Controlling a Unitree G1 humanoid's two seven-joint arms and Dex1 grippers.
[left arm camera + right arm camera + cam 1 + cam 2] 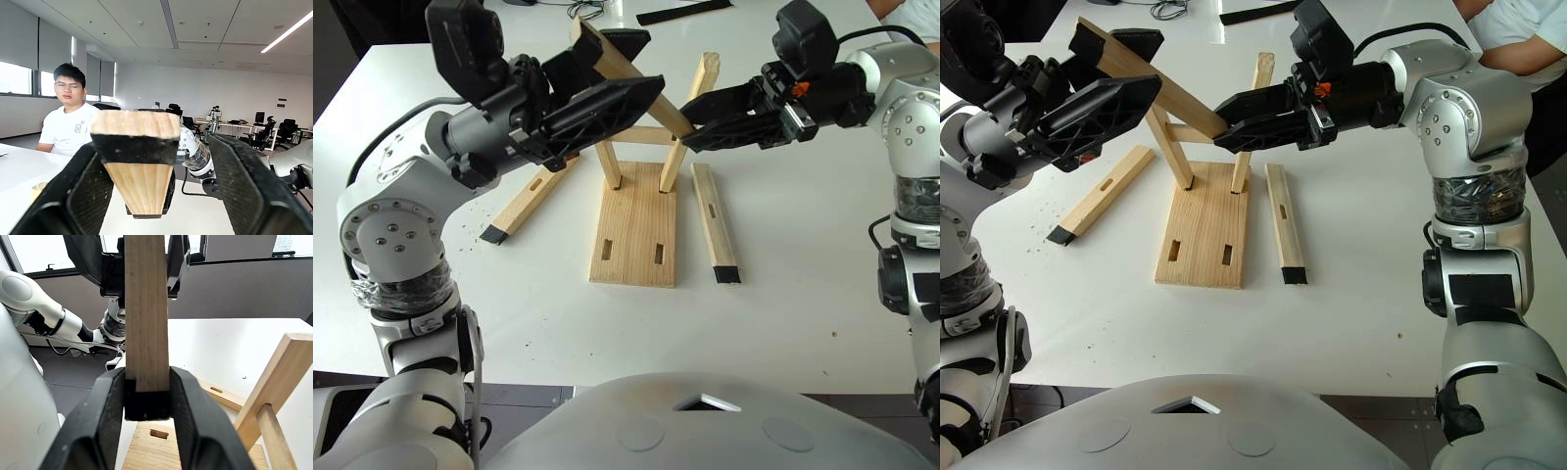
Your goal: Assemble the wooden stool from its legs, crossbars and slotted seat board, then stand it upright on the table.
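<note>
We find the right claw (147, 387) clamped on the black-capped lower end of one raised crossbar (1190, 96). The crossbar slants up and away to the left claw (1156, 61). That claw's fingers stand apart, with the crossbar's upper, black-capped end between them. In the left wrist view one finger lies against the wood and a gap shows beside the other.

Count of parts:
- One seat board (633, 225) lies flat in the middle of the tabletop (803, 274).
- Four legs in all: two standing and two loose.
- The two standing legs (610, 164) (703, 78) are set in the board's far end, both tilted.
- One crossbar (641, 135) joins the standing pair. In the right wrist view it is a flat-sided bar entering the leg.
- Two open slots show at the board's near end.
- The two loose legs lie flat, one on each side of the board (530, 199) (715, 220). Each is near the board but apart from it, has a black tip at its near end and shows one slot.

Hard to make out:
- The top of the left standing leg is covered by the raised crossbar and the left claw.
- We cannot tell whether it touches the raised crossbar.
- How deep the standing legs sit in their slots is not visible.
</note>
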